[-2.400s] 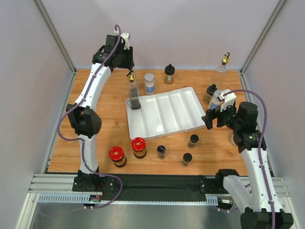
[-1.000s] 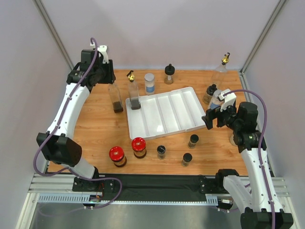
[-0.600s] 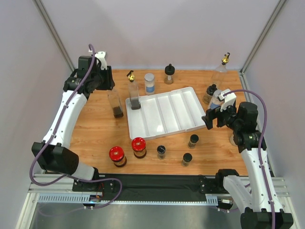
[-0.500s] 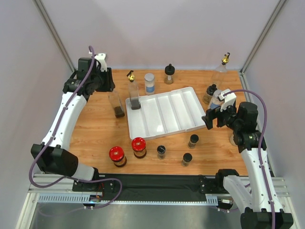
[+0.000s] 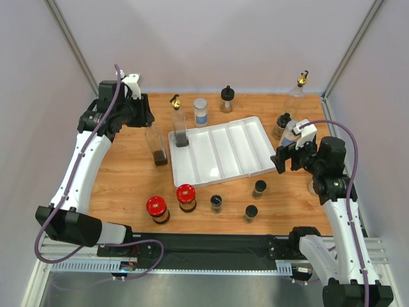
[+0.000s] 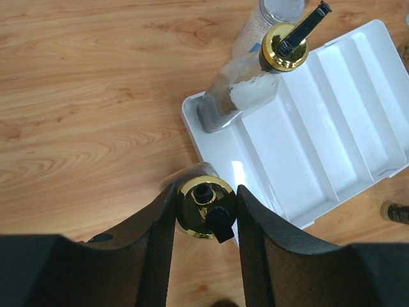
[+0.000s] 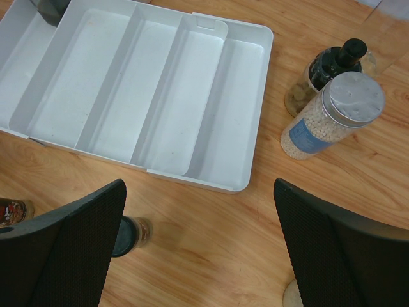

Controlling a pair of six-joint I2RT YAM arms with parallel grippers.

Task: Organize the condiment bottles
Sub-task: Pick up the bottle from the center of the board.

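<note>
Clamping bottle (image 6: 192, 211) — left hand (image 6: 205, 201) | gold cap (image 6: 220, 195): wrist view only

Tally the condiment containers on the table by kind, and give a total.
Gold-spouted clear bottles: 3
Red-lidded jars: 2
Small black-capped spice jars: 3
Black-stoppered bottles: 2
Silver-lidded clear jars: 2
Total: 12, not counting something mostly hidden under the right arm.

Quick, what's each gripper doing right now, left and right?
Left gripper: closed on the gold cap of a tall clear bottle.
Right gripper: open, holding nothing.
</note>
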